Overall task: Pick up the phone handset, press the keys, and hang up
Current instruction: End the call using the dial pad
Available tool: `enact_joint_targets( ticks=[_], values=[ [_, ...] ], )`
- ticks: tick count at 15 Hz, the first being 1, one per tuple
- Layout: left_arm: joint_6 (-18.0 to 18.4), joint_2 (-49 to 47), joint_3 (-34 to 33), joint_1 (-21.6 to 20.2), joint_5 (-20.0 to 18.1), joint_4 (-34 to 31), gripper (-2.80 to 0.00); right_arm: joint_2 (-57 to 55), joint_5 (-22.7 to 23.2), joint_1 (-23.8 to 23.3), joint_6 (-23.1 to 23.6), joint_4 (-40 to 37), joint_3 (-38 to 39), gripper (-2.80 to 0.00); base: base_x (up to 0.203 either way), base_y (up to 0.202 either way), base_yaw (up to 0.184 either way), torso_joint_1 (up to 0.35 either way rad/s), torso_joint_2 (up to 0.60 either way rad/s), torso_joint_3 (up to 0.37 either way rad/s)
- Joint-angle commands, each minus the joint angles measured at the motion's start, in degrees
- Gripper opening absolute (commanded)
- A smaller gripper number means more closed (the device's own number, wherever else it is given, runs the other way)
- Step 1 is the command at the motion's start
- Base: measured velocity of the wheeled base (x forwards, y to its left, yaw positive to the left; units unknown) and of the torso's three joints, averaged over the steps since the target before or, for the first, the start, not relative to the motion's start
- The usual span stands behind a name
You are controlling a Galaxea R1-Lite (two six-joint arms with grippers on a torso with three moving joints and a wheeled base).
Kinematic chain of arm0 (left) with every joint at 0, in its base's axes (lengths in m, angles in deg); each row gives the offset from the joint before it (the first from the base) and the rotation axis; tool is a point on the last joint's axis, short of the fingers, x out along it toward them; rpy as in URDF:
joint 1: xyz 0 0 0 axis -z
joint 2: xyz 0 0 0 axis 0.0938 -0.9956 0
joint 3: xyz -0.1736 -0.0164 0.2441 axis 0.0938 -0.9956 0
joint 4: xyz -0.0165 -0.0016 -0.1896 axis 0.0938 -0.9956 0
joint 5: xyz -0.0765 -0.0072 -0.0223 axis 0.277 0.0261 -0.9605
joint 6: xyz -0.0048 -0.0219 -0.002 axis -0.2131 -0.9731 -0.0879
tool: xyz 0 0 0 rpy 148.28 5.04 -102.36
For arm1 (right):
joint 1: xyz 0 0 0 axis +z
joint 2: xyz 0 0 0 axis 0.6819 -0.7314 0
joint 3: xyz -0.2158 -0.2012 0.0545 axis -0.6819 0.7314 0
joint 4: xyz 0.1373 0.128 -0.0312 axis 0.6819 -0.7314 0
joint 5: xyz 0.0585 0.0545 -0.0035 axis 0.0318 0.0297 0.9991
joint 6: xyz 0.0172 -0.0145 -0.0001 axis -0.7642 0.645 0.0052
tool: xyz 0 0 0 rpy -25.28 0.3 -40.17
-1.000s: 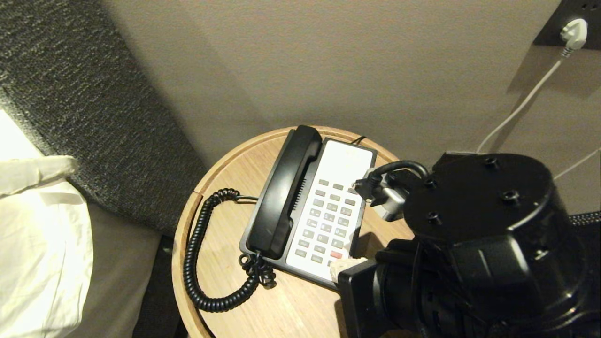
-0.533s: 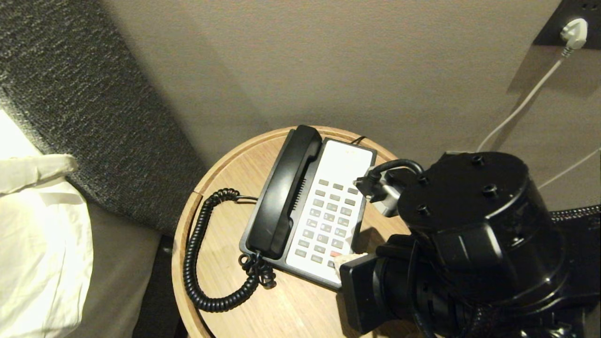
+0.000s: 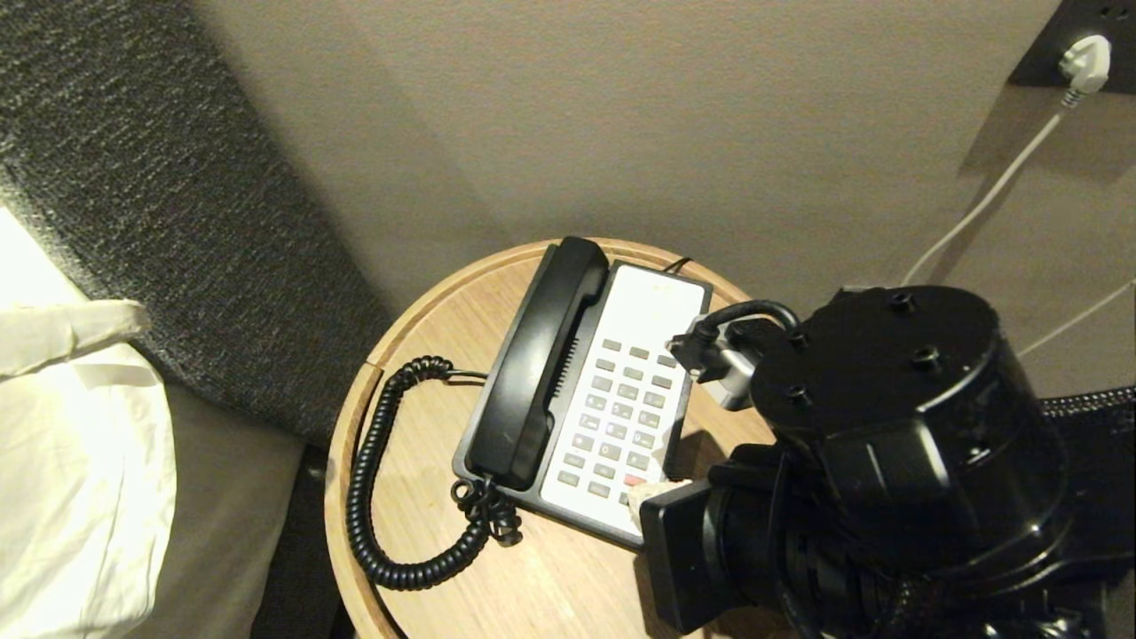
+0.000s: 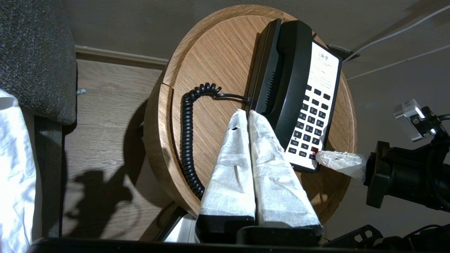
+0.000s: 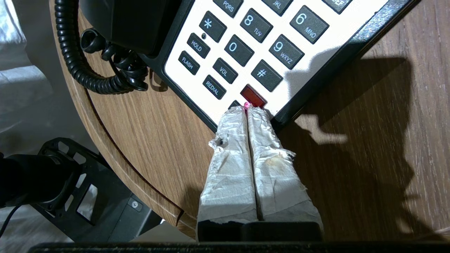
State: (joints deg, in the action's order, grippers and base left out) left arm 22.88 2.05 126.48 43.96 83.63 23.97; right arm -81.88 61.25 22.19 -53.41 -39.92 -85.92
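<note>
The glossy black phone handset (image 3: 532,364) lies in its cradle on the left side of the phone base, and its coiled cord (image 3: 373,479) loops over the table. To its right are the grey keys (image 3: 621,413) on the white faceplate. My right gripper (image 5: 246,109) is shut and empty, its wrapped tips on the lowest row beside the red button (image 5: 253,95). Seen from the head, the right gripper (image 3: 646,495) reaches in from the phone's near right corner. My left gripper (image 4: 246,114) is shut on nothing, hovering over the white bedding, well to the left of the phone.
The phone sits on a small round wooden table (image 3: 355,417) against a beige wall. A dark grey headboard (image 3: 133,177) and white bedding (image 3: 71,461) lie to the left. A white plug (image 3: 1084,60) with its cable hangs at the upper right.
My right arm's wrist has shifted slightly left, while its fingertips stay at the lowest keys. The handset and cord have not moved.
</note>
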Motion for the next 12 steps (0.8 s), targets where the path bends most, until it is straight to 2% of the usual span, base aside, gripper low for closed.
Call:
enact_joint_targets(
  ticks=[1,12],
  values=[
    [-0.1,-0.1,0.0,0.0,0.2,-0.1,-2.80,-0.2,-0.2,0.0,-0.1,0.0,0.1,-2.80,0.000,0.000,0.000,0.000,0.00,0.000],
    [-0.8,0.6,-0.6,0.0,0.1,-0.2,-2.80,-1.3,-0.2,-0.1,0.8,0.7,0.4,-2.80,0.000,0.000,0.000,0.000,0.00,0.000]
  ],
)
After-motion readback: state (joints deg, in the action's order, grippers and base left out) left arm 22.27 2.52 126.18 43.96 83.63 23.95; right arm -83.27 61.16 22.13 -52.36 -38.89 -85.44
